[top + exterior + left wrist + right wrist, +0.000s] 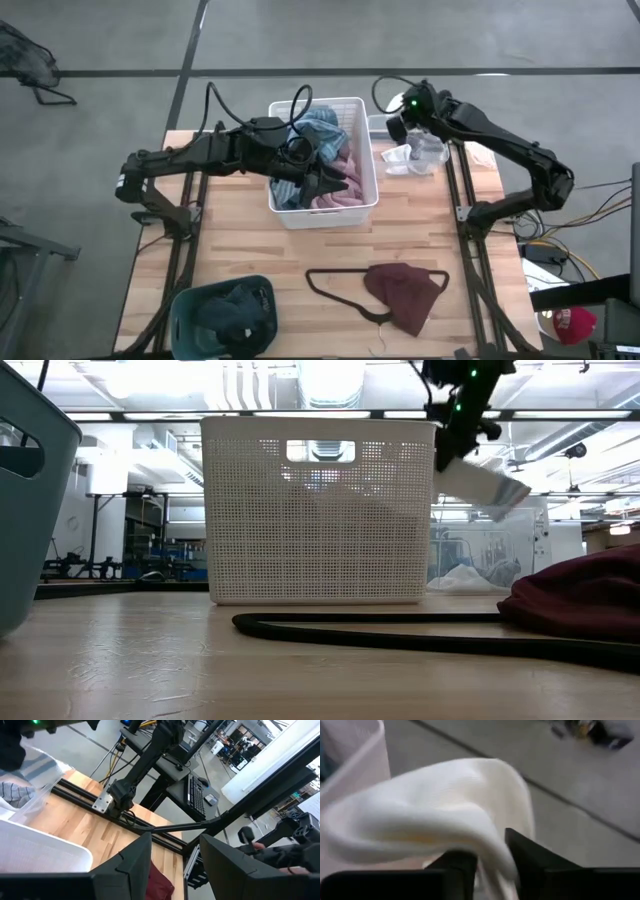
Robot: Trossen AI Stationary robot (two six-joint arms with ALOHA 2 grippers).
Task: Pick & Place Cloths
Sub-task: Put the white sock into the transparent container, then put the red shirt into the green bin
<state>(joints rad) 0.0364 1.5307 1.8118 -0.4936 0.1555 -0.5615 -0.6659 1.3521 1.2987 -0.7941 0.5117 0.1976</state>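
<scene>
Right gripper [418,135] pinching a white ribbed sock [445,820], raised beside the white perforated plastic basket [362,150].
Left gripper [335,185] waits over basket, fingers spread, empty. Next, judged: let sock drop into clear plastic bin.

I'm looking out into a big open lab or workshop hall: exposed ducts and strip lights [330,375] are running across the ceiling. Metal-framed workbenches [120,530] are standing beyond my wooden table [420,240], and a keyboard [197,795] is sitting on a nearby desk.
</scene>
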